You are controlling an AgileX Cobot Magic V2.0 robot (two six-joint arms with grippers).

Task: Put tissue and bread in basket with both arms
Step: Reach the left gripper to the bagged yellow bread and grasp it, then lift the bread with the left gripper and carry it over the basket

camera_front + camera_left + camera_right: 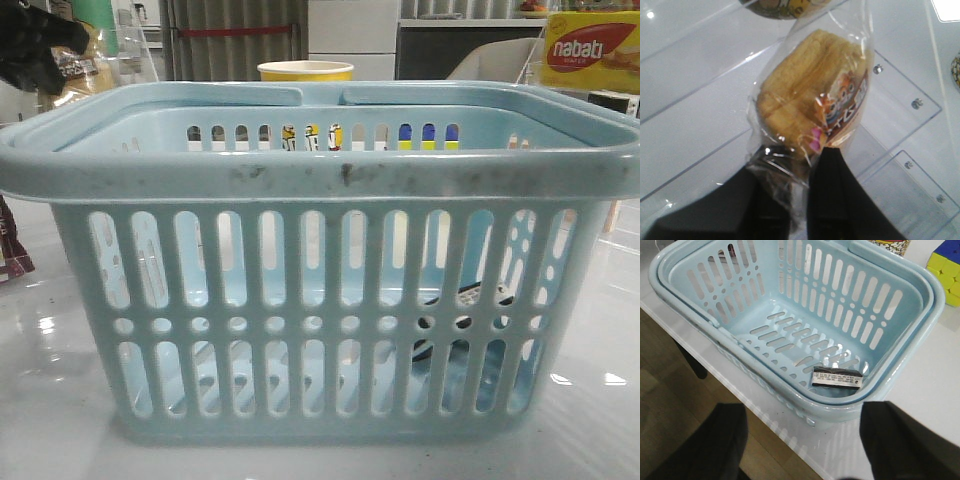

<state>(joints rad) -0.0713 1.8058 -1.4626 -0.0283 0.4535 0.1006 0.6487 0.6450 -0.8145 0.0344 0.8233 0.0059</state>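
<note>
Bread (812, 105) hangs bagged, pinched in left gripper (790, 167), raised left of basket (320, 175). Tissue (836, 377) already lies inside. Right gripper (802, 440) spread, empty. Next: carry bread over rim, release.

A yellow box (590, 45) at the back reads "nabati".

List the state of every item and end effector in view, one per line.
basket: upright on the table, holds only the tissue
tissue: lying flat in a corner of the basket floor
bread: bagged, held up outside the basket
left end effector: shut on the bread's bag
right end effector: open, empty, above the basket's rim
</note>
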